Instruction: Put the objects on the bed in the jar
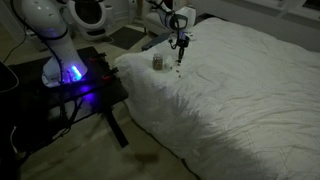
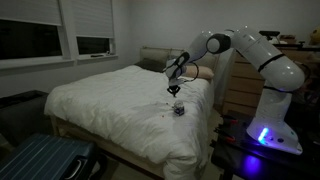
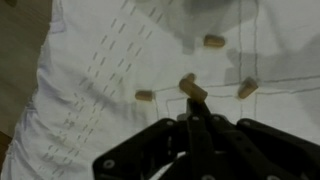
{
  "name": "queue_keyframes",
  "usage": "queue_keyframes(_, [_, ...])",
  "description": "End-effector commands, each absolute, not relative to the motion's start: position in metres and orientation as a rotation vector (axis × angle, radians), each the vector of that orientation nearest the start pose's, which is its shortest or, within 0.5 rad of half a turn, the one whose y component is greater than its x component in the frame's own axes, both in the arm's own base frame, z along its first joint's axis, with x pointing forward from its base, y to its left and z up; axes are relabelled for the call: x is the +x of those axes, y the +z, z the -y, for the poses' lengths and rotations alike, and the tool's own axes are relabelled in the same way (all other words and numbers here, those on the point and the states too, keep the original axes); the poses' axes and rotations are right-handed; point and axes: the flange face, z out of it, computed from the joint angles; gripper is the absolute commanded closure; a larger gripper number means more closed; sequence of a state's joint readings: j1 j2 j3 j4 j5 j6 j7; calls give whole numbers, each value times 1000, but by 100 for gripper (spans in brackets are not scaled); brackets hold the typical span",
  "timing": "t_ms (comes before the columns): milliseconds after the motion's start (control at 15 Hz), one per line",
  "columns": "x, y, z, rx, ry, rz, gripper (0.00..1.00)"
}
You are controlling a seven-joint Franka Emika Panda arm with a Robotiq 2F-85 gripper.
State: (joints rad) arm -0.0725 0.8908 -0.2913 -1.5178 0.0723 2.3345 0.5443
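In the wrist view four tiny olive-brown objects lie loose on the white quilted bed: one far, one to the left, one to the right, one partly hidden behind the bit at my fingertips. My gripper is shut, and a fifth bit sits tilted at its fingertips, pinched there. In both exterior views the gripper hangs just above the bed, close beside the small greyish jar, which stands upright near the bed's edge.
The robot's base glows blue on a black stand next to the bed. A wooden dresser stands behind the arm, and a ribbed suitcase lies on the floor at the bed's foot.
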Motion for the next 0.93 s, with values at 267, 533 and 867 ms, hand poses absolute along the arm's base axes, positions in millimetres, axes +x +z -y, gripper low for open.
queue_keyframes(267, [670,192,147,-3098,129,-1220,100])
queue_keyframes(533, [663,199,114,-3145,143,-1146,100])
queue_keyframes(867, [636,191,95,-3174,192,-1072,100])
